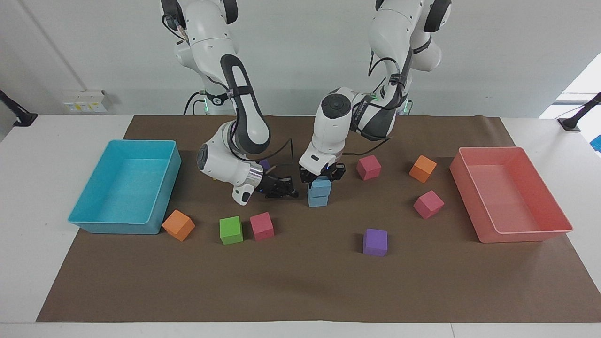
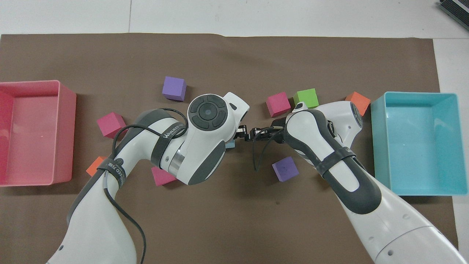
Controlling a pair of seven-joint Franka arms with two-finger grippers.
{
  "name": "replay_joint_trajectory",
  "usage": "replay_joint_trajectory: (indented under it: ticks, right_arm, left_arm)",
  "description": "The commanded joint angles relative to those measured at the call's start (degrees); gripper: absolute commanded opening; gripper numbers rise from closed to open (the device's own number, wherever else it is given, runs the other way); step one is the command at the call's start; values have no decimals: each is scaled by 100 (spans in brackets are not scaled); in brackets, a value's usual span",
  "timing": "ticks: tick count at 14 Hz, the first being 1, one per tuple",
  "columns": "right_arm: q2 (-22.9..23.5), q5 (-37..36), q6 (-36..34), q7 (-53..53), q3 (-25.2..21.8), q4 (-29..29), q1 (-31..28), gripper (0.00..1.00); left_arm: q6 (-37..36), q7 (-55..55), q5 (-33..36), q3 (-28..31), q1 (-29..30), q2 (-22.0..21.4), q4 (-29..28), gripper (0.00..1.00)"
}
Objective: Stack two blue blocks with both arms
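Two sky-blue blocks stand one on the other in the middle of the mat. The upper blue block (image 1: 320, 187) rests on the lower blue block (image 1: 318, 201), edges nearly in line. My left gripper (image 1: 322, 178) comes down from above and is shut on the upper block. In the overhead view the left arm's wrist covers the stack, and only a sliver of blue block (image 2: 230, 145) shows. My right gripper (image 1: 287, 190) lies low beside the stack, toward the right arm's end, shut and empty. In the overhead view the left gripper (image 2: 240, 131) and right gripper (image 2: 251, 133) nearly meet.
A turquoise tray (image 1: 127, 188) stands at the right arm's end and a pink tray (image 1: 512, 192) at the left arm's end. Orange (image 1: 178, 225), green (image 1: 231, 230), pink (image 1: 261, 226) and purple (image 1: 375, 242) cubes lie scattered, with more pink (image 1: 428, 204) and orange (image 1: 422, 168) cubes.
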Motion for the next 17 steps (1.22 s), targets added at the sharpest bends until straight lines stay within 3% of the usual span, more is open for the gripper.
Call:
replay_joint_trajectory:
  ticks: [1, 17]
  right_arm:
    - [-65, 175, 132, 56, 40, -65, 3, 0]
    - [-65, 175, 141, 56, 40, -65, 3, 0]
  left_arm:
    - [328, 67, -102, 104, -114, -109, -263, 0]
    - [179, -64, -75, 121, -237, -161, -316, 0]
